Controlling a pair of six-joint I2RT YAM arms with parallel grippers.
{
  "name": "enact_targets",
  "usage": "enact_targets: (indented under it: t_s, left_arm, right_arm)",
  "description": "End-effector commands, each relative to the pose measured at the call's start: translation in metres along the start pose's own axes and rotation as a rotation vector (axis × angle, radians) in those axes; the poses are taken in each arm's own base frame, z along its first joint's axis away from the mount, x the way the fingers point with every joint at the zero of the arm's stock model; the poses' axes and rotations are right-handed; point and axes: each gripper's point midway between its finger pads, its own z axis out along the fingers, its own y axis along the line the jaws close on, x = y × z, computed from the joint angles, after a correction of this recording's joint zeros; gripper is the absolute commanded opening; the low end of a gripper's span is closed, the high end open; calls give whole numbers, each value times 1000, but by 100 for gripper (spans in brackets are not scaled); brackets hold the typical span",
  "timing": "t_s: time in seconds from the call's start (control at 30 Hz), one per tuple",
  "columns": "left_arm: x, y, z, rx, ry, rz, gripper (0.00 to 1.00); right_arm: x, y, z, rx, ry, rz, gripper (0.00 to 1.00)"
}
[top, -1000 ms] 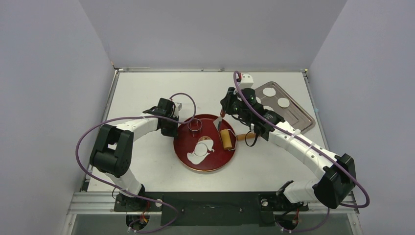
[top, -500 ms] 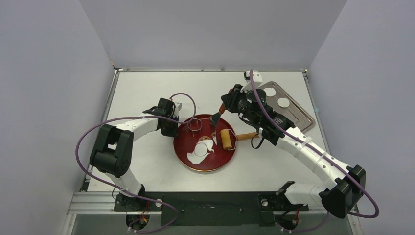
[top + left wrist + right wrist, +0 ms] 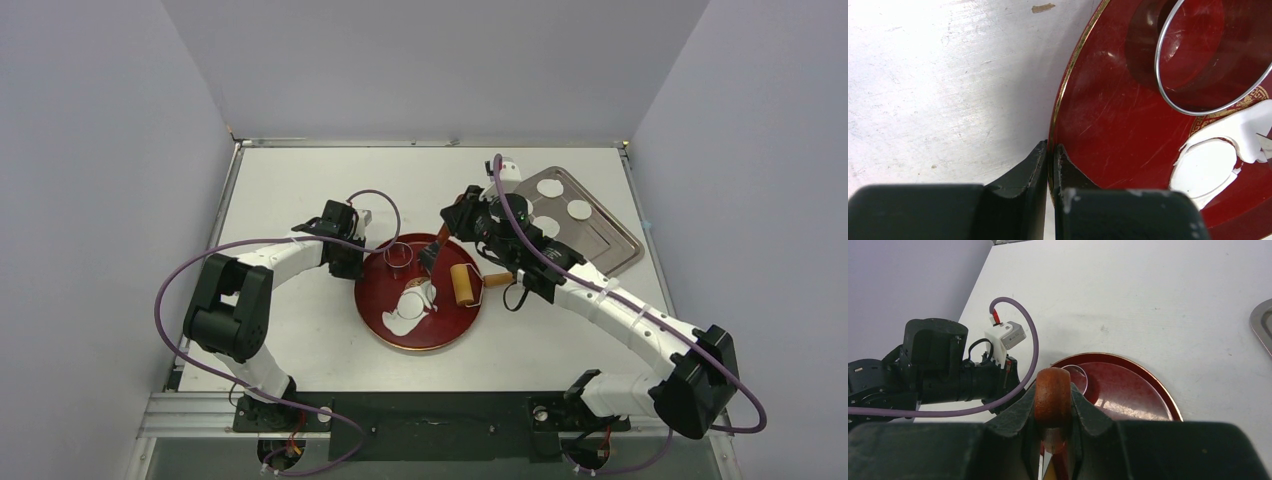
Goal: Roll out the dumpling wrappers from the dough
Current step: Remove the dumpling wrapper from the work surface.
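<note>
Seemingly partway. At least two dumpling wrappers on the metal tray at the right of the table; one cut round sitting in the dough sheet on the red plate. Left fingers pressed together on the plate's rim. Right fingers pinching a red-brown tool handle over the plate's far side. To do, probably: lifting that round across, re-rolling scraps with the rolling pin on the plate.

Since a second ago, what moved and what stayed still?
The right tool, gripping the brown-handled spatula, swung left and nearer, bringing its blade over the red plate. Nothing was picked up or dropped. The left tool kept pinching the plate's rim; the dough, ring cutter and roller stayed put.
</note>
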Motion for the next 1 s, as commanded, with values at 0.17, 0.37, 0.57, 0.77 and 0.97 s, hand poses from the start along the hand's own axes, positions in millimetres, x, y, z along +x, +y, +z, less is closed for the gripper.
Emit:
enact_targets:
  t_s: [0.17,0.37,0.57,0.77,0.97]
  left_arm:
    - [-12,-3,-7,12,-43,38,0]
    - [-12,-3,-7,13,-42,37,0]
    - [-12,-4,-8,18,-45,37,0]
    - [-13,-4,-8,17,-49,36,0]
    - [-13,-3,-8,17,-48,37,0]
  right_arm:
    - [-21,12,6,-43,-106,27,0]
    - [-10,6,11,-34,-88,31,0]
    - [-6,-2,13,-9,-84,15,0]
    - [3,-21,8,54,-76,-37,0]
    - [2,-38,-1,123,-81,-113,0]
